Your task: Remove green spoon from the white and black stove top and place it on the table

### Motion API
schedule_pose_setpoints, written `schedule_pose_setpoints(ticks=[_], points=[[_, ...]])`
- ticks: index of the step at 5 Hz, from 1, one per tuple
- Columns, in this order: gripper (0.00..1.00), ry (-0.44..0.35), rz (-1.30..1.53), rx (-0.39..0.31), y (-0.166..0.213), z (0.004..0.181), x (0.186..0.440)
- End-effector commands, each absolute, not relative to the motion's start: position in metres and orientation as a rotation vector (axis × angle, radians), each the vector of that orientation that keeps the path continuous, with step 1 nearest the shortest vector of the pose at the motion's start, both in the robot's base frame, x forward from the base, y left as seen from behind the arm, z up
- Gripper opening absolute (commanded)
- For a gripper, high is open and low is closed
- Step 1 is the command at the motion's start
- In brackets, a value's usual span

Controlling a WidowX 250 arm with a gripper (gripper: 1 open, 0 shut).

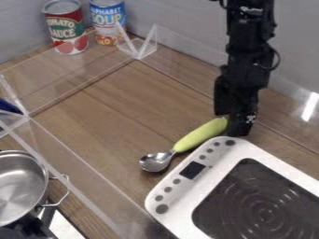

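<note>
Spoon: the green spoon (187, 143) lies flat on the table (118, 103); its yellow-green handle points up and right toward the arm, its shiny round bowl points down and left; the handle's far end is just beside the upper corner of the stove top, whether it touches cannot be told
Stove top: the white and black stove top (237, 191) sits at the lower right; black glass with concentric rings; a small dark display and buttons on the white edge facing the spoon
Gripper: the gripper (237, 119) hangs on a black arm above the handle's far end; fingers point down; apart from the spoon, not holding it; whether the jaws are apart or together cannot be told, the dark parts blur into one
Pot: a steel pot (22, 187) at the lower left, well apart from the spoon
Cans: two cans (82, 23) stand upright at the top left, side by side
Divider: a clear plastic divider (75, 79) crosses the table between cans and pot
</note>
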State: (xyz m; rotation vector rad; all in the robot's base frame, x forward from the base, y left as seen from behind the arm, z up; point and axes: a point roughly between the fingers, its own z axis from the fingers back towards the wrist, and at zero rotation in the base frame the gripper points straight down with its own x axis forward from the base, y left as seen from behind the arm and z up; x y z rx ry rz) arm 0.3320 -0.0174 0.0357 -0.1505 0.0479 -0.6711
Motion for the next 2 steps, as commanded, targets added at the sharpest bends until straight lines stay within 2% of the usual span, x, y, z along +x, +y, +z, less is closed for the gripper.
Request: schedule_pose_setpoints(ticks=[1,2], points=[[1.0,0.002,-0.698,-0.151,-0.017,0.0513,0.3429],[1.0,0.008,-0.72,-0.156,-0.0163,0.0517,0.345]])
